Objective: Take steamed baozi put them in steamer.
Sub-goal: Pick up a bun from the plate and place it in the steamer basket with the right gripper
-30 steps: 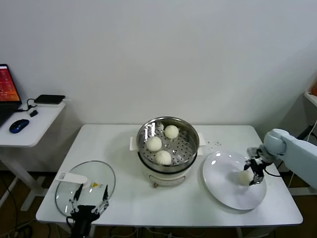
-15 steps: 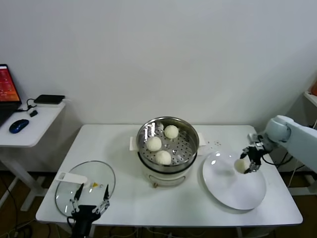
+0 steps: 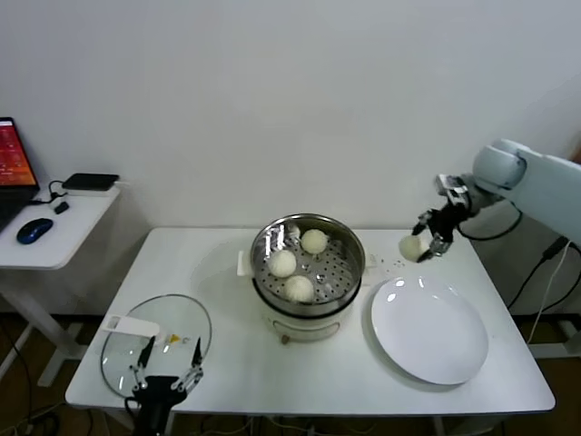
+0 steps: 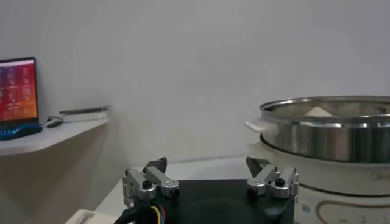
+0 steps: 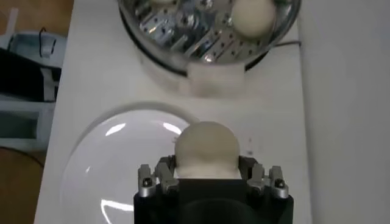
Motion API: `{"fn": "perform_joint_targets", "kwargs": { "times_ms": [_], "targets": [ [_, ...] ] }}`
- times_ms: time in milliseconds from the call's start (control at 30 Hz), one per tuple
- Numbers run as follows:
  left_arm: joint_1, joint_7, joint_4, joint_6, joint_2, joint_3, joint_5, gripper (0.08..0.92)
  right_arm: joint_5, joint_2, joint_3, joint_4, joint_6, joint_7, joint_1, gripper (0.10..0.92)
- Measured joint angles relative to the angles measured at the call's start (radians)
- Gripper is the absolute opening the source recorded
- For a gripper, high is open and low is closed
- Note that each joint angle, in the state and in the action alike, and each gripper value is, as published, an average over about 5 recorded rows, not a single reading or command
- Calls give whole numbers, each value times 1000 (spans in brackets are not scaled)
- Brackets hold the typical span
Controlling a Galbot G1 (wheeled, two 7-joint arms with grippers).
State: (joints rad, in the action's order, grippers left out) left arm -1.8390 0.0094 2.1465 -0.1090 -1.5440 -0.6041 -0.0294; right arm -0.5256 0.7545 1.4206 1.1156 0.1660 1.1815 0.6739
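Note:
The steamer [image 3: 307, 269] stands mid-table, a shiny perforated basket on a cream pot, and three steamed baozi [image 3: 299, 288] lie in it. My right gripper [image 3: 428, 242] hangs in the air right of the steamer, above the far edge of the white plate [image 3: 428, 331]. It is shut on a fourth baozi [image 3: 412, 247]. In the right wrist view this baozi [image 5: 206, 146] fills the gap between the fingers of the right gripper [image 5: 206, 164], with the steamer [image 5: 207, 36] beyond it. My left gripper [image 3: 163, 365] is parked open at the table's front left; the left wrist view shows the left gripper [image 4: 206, 165] holding nothing.
A round glass lid [image 3: 156, 332] with a white handle lies at the front left, under the left gripper. A side table [image 3: 54, 222] with a laptop and a mouse stands at far left. The wall runs close behind the table.
The right gripper has lifted the baozi off the white plate and carried it up and back toward the steamer. The plate now holds nothing. The left arm has not moved.

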Motion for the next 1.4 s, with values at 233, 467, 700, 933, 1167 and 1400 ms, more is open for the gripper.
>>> {"fn": "perform_joint_targets", "kwargs": {
  "times_ms": [233, 467, 700, 933, 1167, 1400],
  "targets": [
    [4, -26, 21, 24, 1, 7, -12, 823, -121, 119, 73, -4, 28, -9, 92, 670],
    [6, -35, 35, 33, 3, -2, -15, 823, -181, 228, 99, -16, 55, -33, 108, 673],
    [6, -40, 42, 41, 4, -4, -14, 823, -193, 298, 103, -28, 70, -54, 78, 678],
    [13, -46, 39, 47, 3, -4, -15, 823, -173, 322, 99, -32, 76, -64, 27, 679],
    [16, -48, 28, 48, 3, -4, -15, 823, -146, 330, 93, -45, 77, -67, -21, 679],
    [23, -49, 21, 50, 3, -4, -15, 823, -125, 339, 86, -59, 78, -68, -56, 683]
  ]
}}
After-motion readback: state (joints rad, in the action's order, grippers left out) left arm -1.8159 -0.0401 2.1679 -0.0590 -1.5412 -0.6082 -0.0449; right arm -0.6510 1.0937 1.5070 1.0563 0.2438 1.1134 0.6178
